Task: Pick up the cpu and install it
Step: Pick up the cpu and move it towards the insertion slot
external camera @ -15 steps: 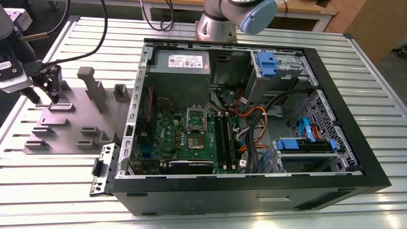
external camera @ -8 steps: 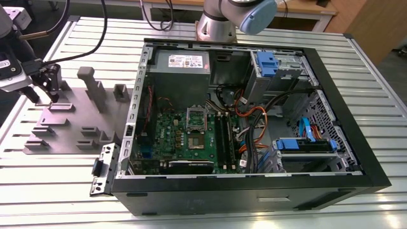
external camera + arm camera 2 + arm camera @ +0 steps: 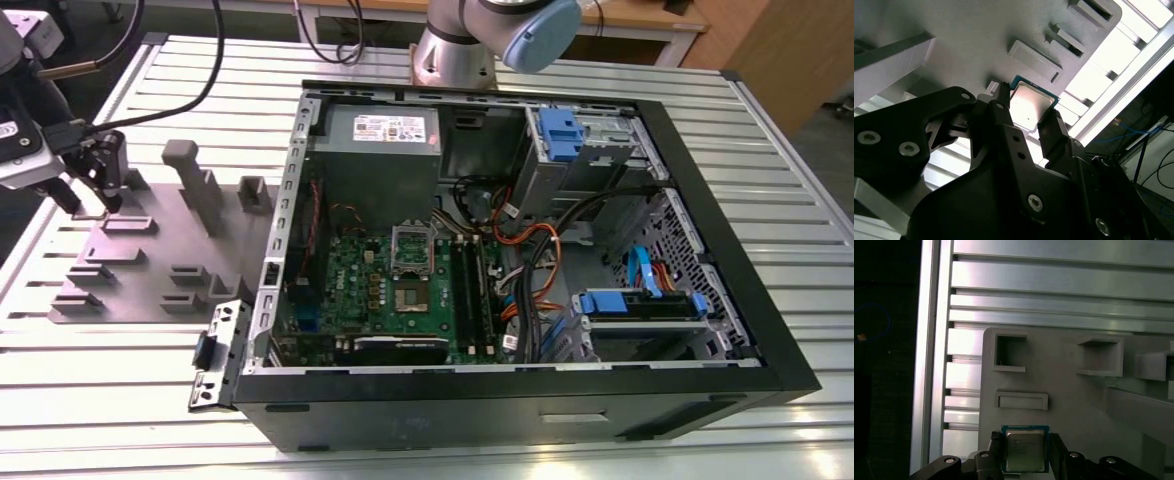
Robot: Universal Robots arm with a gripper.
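Cpu (image 3: 1025,450): small square chip, silver top with a green rim. It lies flat, metal face toward the wrist, over the grey plate (image 3: 158,245). It sits near the plate's edge that is farthest from the computer case (image 3: 534,400).

Square outline, so no long axis. Its sides run roughly parallel to the plate's pockets in the first wrist view.

Grip: the chip sits directly between the two black fingers (image 3: 995,447). In both wrist views one finger lies against each of two opposite edges, with no gap visible on either side. Judged clamped on the chip. The other two edges are free.

Cannot tell whether the chip rests on the plate or is already a little off it. Plate surface shows just around it in the second wrist view.

Gripper (image 3: 88,205) in the exterior view: hangs fingers down over the plate's far corner at the exterior view's left. It is just beside the short upright block, with the taller post (image 3: 187,185) on the case side of it.

Outward from the plate:
- A low rectangular rim (image 3: 1022,400) is just beyond the chip.
- Two open square pockets (image 3: 1010,351) lie further on.
- Slatted aluminium table (image 3: 747,150) lies under everything.
- Case lies open on its side, touching or nearly touching the plate's edge on the exterior view's right.
- Green board (image 3: 387,270) lies flat on the case floor, well apart from the chip, with the case wall between them.

Key relation, as a judgement: the chip is already in the fingers, and the board lies toward the exterior view's right of the plate.
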